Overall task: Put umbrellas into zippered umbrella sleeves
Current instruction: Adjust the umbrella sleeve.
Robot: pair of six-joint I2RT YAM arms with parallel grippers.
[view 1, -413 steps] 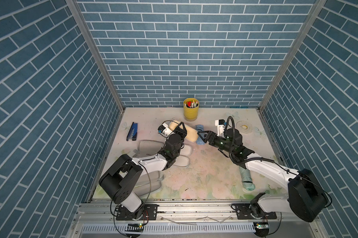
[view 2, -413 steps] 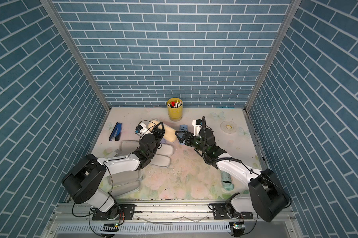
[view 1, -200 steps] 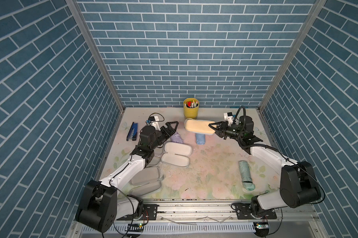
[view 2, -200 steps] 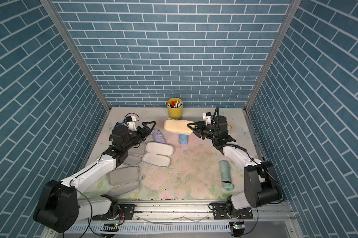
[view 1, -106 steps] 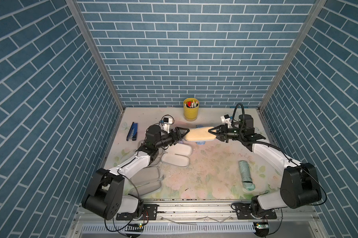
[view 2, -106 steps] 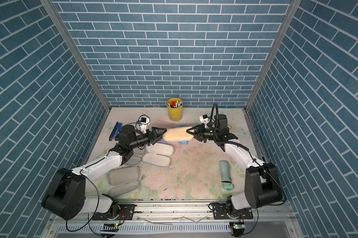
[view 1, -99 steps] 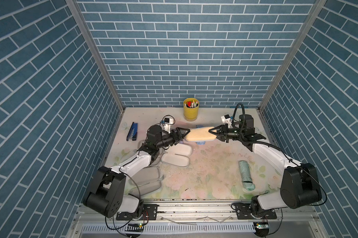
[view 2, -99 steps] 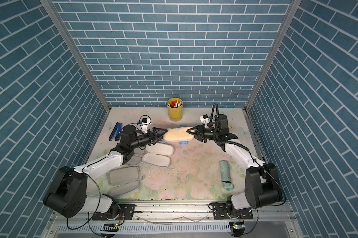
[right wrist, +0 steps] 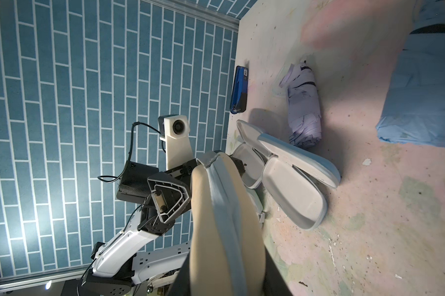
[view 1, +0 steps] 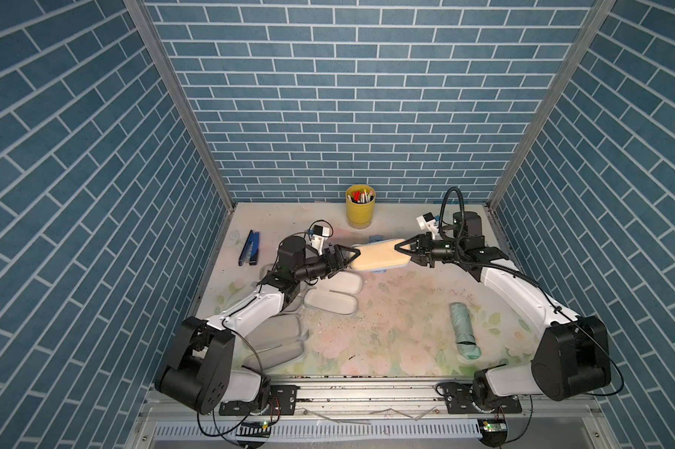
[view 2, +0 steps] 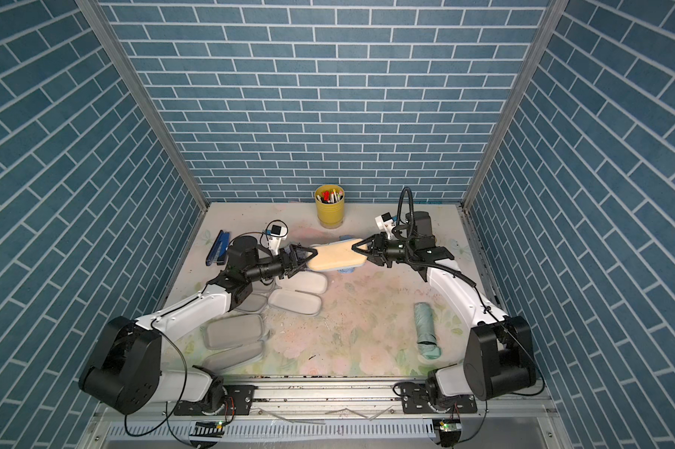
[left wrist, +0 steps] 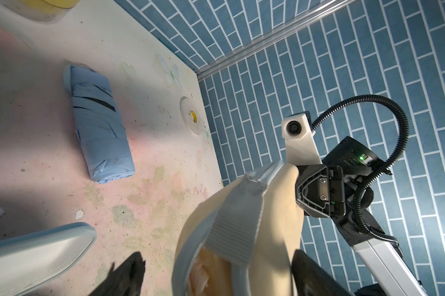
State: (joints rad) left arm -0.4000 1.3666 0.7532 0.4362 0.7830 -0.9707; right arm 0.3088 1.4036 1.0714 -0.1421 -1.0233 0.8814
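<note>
Left wrist view: the left gripper (left wrist: 216, 278) has its jaws spread wide around one end of the tan sleeve (left wrist: 275, 217). One finger (left wrist: 129, 274) stands clear of the shell with table showing between, and the opposite one seems to lie against it, so this gripper has no hold on the sleeve. The zip gapes at this end and cream fabric shows inside.

At the far end the right gripper (view 1: 403, 252) is pinched onto the sleeve, one finger above and one below. It holds the sleeve roughly level above the table (view 1: 398, 311), between the two arms in both top views.

Below the sleeve the blue umbrella (left wrist: 101, 128) lies on the table, near the cup (view 1: 360, 210). The lilac umbrella (right wrist: 304, 107) lies just beside an open sleeve (right wrist: 293, 189), which lies next to the left arm. The front sleeve (view 1: 277, 342), also open, lies nearer the left arm's base.

The mint umbrella (view 1: 462, 330) lies well apart, alone beside the right arm. The stapler (view 1: 249, 248) lies near the left wall.
</note>
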